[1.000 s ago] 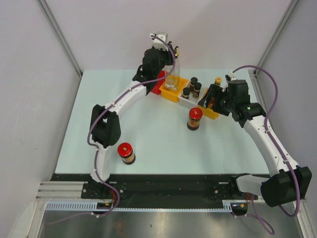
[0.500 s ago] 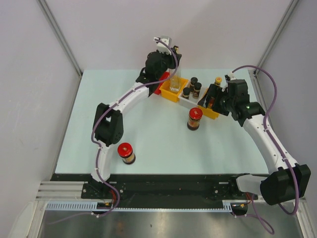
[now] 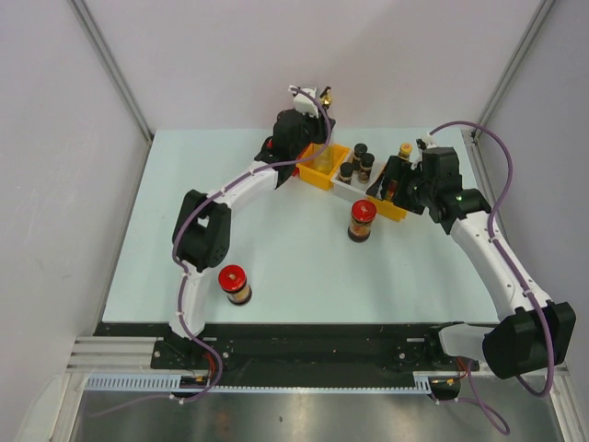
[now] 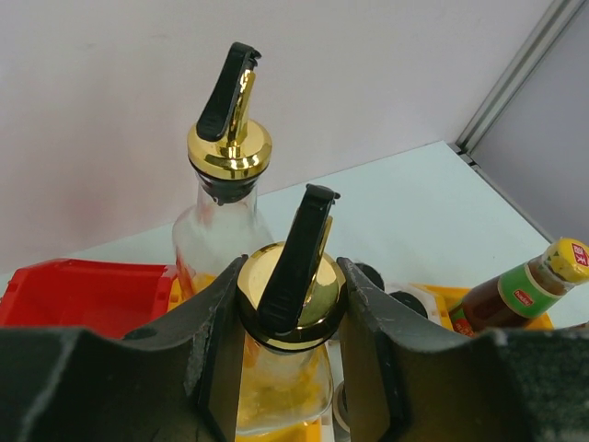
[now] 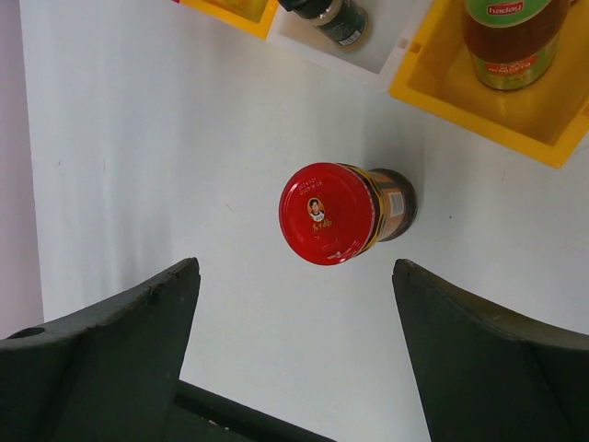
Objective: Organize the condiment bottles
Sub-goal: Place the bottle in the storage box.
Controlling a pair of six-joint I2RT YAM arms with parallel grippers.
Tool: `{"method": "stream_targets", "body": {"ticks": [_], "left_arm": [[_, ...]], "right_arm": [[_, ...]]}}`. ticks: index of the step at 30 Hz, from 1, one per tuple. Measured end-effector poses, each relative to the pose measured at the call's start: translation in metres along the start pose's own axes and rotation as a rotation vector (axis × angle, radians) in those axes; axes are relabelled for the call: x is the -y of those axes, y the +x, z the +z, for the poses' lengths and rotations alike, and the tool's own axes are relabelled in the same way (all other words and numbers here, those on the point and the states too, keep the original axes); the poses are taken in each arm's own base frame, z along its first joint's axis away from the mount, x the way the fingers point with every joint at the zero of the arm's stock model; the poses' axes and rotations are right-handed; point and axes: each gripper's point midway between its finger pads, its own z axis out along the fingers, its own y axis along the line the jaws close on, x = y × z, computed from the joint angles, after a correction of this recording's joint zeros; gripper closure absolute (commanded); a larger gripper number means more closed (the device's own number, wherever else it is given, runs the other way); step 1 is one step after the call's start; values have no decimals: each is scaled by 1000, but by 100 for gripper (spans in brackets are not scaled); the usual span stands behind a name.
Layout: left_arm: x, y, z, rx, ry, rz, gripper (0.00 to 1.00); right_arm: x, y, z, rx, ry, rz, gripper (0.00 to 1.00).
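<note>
My left gripper (image 3: 311,124) (image 4: 290,276) is shut on the gold-spouted neck of a clear glass bottle (image 4: 293,296) over the left orange bin (image 3: 324,172). The second glass bottle (image 4: 228,157) (image 3: 325,95) stands just behind it. My right gripper (image 3: 391,180) (image 5: 294,267) is open and empty, hovering above a red-lidded jar (image 5: 336,212) (image 3: 362,221) on the table. The other red-lidded jar (image 3: 235,284) stands near the front left. Black-capped shakers (image 3: 359,158) (image 5: 336,18) sit in the white bin (image 5: 391,51). A sauce bottle (image 5: 511,41) (image 4: 515,293) stands in the right orange bin (image 5: 479,106).
A red bin (image 4: 87,295) (image 3: 293,157) lies left of the left orange bin, partly under my left arm. The bins form a row at the table's back. Grey walls close in behind and at both sides.
My left wrist has shifted right and lower over the left orange bin with the glass bottle. My right arm and both jars have not moved.
</note>
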Motion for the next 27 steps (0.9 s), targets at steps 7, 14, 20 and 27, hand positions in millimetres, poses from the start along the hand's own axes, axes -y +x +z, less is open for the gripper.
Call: {"method": "stream_targets", "body": {"ticks": [7, 14, 20, 27], "left_arm": [[1, 1, 0, -3, 3, 10, 37], [7, -4, 1, 20, 17, 33, 24], [12, -3, 1, 20, 27, 44, 16], [14, -7, 0, 29, 28, 59, 10]], "right_arm": [[2, 4, 2, -9, 0, 2, 9], [1, 3, 2, -7, -4, 1, 9], [1, 3, 2, -5, -6, 1, 9], [1, 3, 3, -4, -5, 3, 0]]}}
